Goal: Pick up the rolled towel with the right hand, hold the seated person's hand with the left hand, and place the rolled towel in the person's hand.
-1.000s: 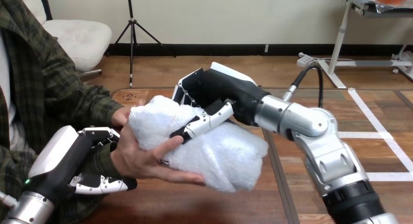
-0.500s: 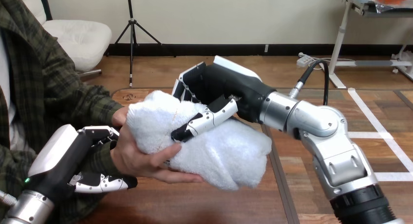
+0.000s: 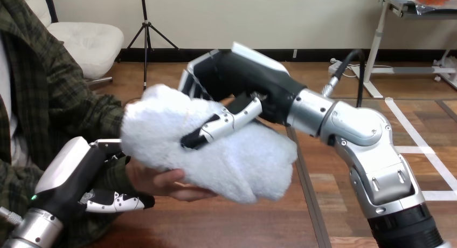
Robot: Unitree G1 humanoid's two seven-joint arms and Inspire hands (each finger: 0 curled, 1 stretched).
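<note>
At the near left, the robot's left hand [image 3: 75, 175] comes up from the bottom corner and is held empty in front of the person's sleeve [image 3: 129, 175]: its thumb [image 3: 116, 201] is below and its fingers [image 3: 110, 146] are above. Just right of it, the person's hand [image 3: 164, 181] is turned palm up above the wooden table [image 3: 226, 226], with its fingers reaching right beneath the towel.

The towel [image 3: 237, 162], white and fluffy, rests on that open palm and covers most of it. It bulges up on the left and spreads lower to the right, past the person's fingertips.

Farther back, the right hand [image 3: 242, 83] reaches in from the right on its silver forearm and grips the towel from above. Its thumb [image 3: 223, 122] is pressed across the near face of the towel, and its fingers [image 3: 193, 81] curl down behind the far side, so the towel is pinched between them while it lies on the person's palm.
</note>
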